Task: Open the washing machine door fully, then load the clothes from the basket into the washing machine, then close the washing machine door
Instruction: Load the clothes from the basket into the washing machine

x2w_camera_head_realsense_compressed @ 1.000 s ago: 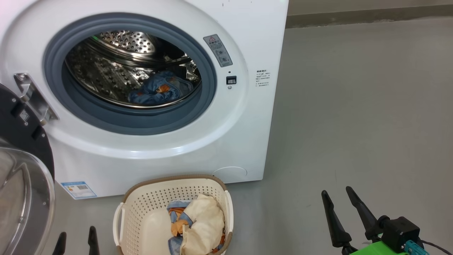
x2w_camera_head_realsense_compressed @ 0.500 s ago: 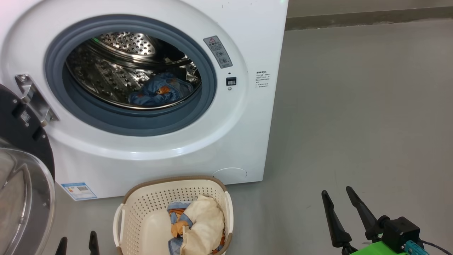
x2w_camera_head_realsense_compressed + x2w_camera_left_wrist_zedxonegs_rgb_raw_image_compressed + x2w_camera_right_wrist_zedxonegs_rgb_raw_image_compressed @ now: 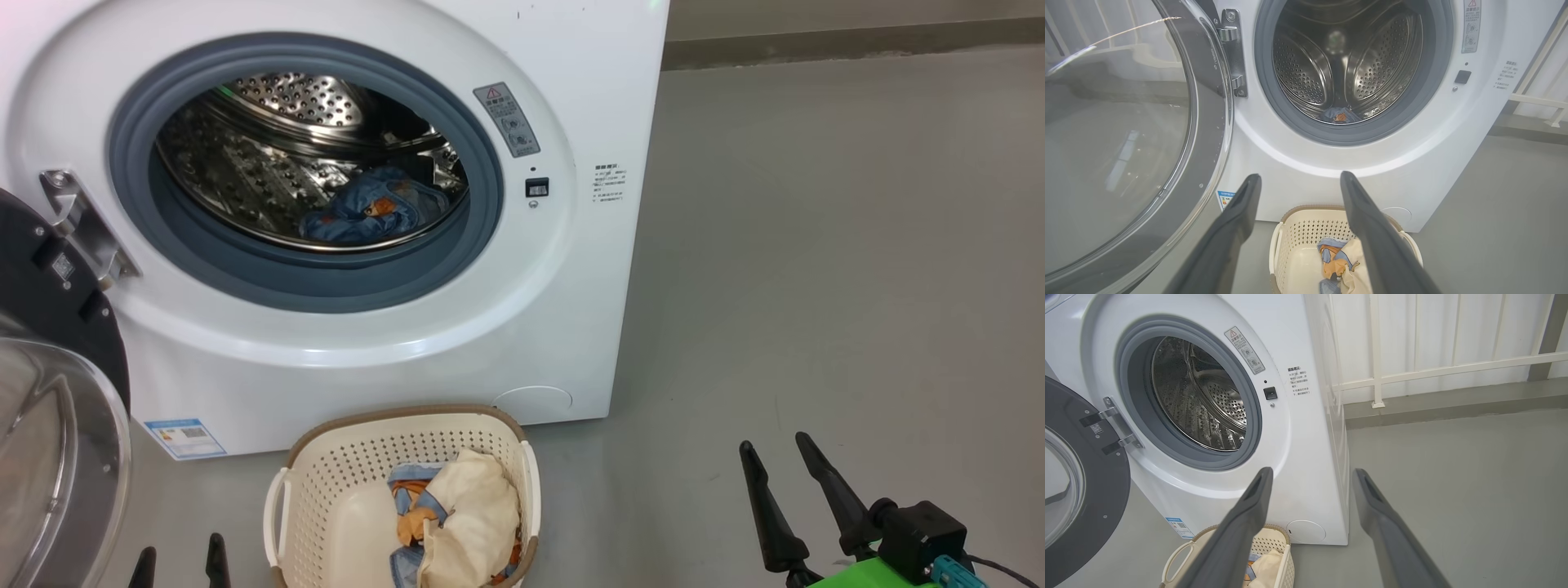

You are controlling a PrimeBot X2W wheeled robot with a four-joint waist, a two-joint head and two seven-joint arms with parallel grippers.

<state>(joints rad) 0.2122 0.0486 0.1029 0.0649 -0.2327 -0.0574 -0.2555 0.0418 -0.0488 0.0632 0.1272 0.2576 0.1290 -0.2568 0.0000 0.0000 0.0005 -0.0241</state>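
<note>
**Door open, 1 garment in the drum, basket not yet emptied**

Head view: you see the washing machine (image 3: 571, 327) far and left, with the washing machine door (image 3: 49, 327) swung wide open to its left. A blue garment (image 3: 371, 214) lies in the drum (image 3: 269, 163). The basket (image 3: 392, 418) sits on the floor (image 3: 816, 286) just in front of the machine. It holds the clothes (image 3: 469, 514), a cream cloth over a blue printed piece. Your left claw (image 3: 180, 567) is near, left of the basket. Your right claw (image 3: 773, 445) is well to its right.

Left wrist view: the 2 fingers (image 3: 1237, 220) are spread with nothing between them, above the basket.

Right wrist view: the fingers are spread too and empty, pointing at the machine's lower right front.
</note>
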